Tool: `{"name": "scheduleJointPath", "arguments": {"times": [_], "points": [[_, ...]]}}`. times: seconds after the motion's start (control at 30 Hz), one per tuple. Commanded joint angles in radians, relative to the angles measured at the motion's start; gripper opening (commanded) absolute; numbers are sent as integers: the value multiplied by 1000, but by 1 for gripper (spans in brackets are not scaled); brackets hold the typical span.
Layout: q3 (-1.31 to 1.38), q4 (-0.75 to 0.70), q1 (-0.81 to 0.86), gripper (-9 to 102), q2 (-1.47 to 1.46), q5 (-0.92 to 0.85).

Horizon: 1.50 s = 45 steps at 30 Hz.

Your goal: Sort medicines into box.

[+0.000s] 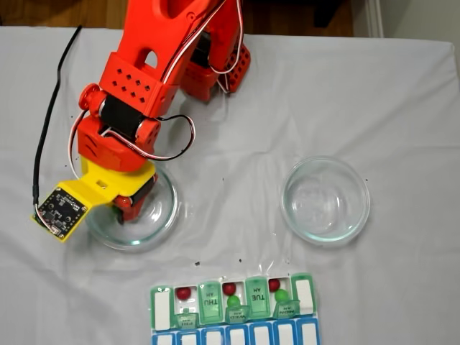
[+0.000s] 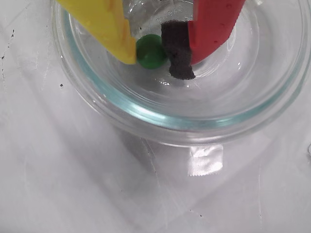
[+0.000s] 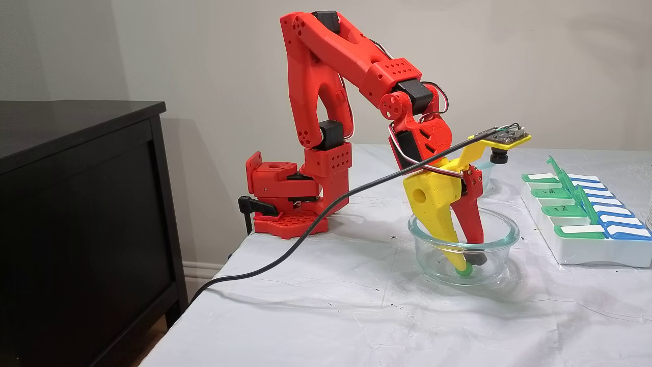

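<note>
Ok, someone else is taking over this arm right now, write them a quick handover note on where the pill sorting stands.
Gripper: down inside the left glass dish as the top-down fixed view shows it, yellow and red fingers closed around the last green ball, ball at dish-floor level.
Pill organizer: at the near table edge, several lids open.
Done: three dark red balls and two green balls already sit in open green compartments.
The other glass dish holds no balls.
Left: lift this green ball and drop it in the compartment with the lone red ball; the lids are not yet closed.
</note>
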<state>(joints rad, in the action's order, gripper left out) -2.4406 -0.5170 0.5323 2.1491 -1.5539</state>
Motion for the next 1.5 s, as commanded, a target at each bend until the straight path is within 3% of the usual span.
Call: {"name": "scheduleJointPath", "arguments": {"times": [0.0, 0.47, 0.67, 0.97, 1.17, 1.33, 1.47], "points": [[46, -18, -11, 13, 3, -11], [48, 11, -18, 12, -32, -9], [40, 23, -21, 0, -35, 2], [46, 0, -25, 0, -31, 55], [-20, -89, -92, 0, 212, 238], [144, -288, -173, 0, 321, 457], [267, -316, -247, 0, 360, 626]]}}
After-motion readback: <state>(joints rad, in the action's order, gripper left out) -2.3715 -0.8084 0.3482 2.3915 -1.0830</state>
